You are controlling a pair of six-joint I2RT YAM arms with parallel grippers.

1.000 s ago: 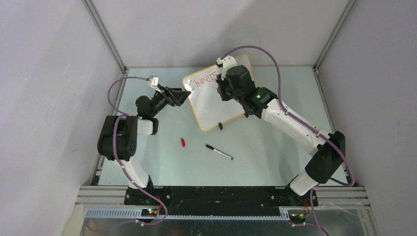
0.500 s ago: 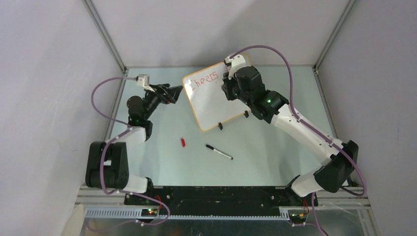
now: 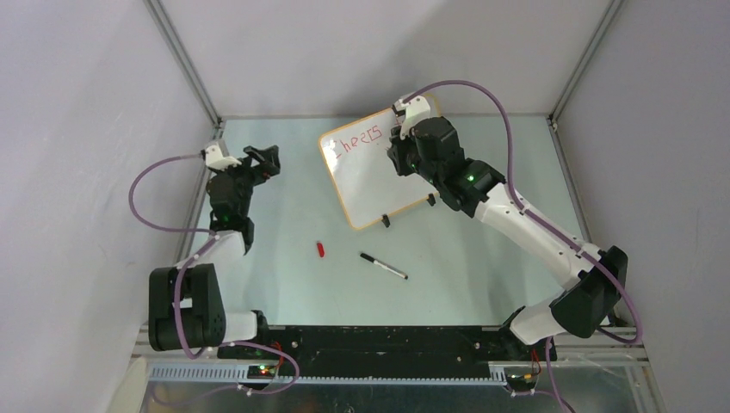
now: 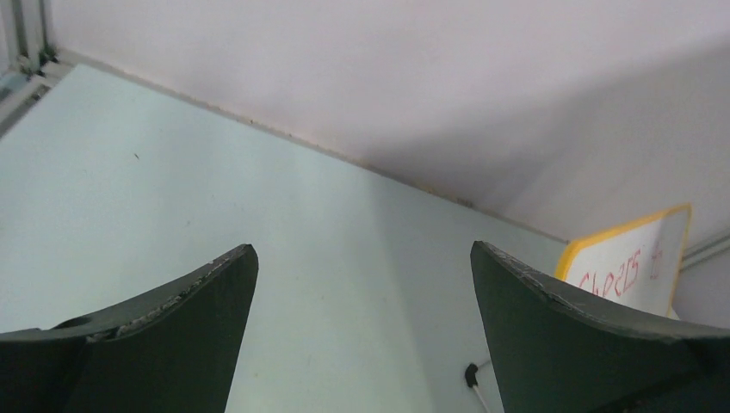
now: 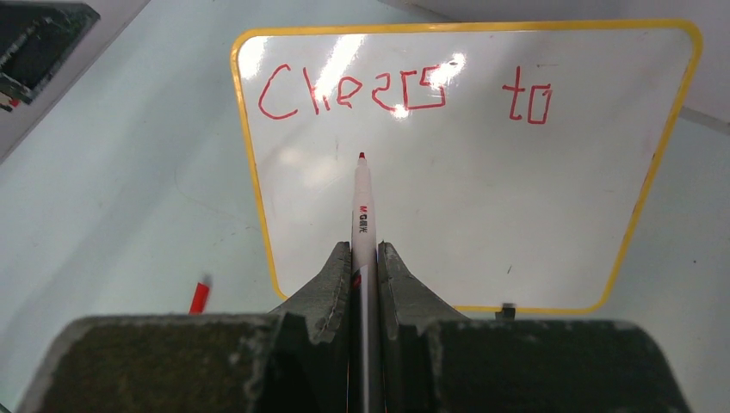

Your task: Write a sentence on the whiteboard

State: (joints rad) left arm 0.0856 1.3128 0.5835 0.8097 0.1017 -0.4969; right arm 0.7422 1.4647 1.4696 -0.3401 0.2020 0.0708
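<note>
The whiteboard [image 3: 370,185] lies tilted at the table's back middle; it also shows in the right wrist view [image 5: 465,215] and at the right edge of the left wrist view [image 4: 641,271]. Red letters [image 5: 353,90] along its top read "Cheers to" in one row, and they also show in the top view [image 3: 357,140]. My right gripper [image 5: 365,249] is shut on a white red-tipped marker [image 5: 362,206], whose tip hangs over the board below "Cheers". In the top view it [image 3: 400,159] is over the board's upper right. My left gripper [image 3: 267,159] is open and empty, left of the board, as the left wrist view [image 4: 361,249] shows.
A red marker cap [image 3: 320,249] and a black pen [image 3: 384,266] lie on the table in front of the board. The cap also shows in the right wrist view [image 5: 199,298]. A black clip foot [image 3: 385,221] sits at the board's near edge. Enclosure walls stand close behind and at both sides.
My left gripper has drawn back to the left, away from the board's left corner, and now points toward the back wall. My right gripper shifted slightly toward the board's upper right, then held still.
</note>
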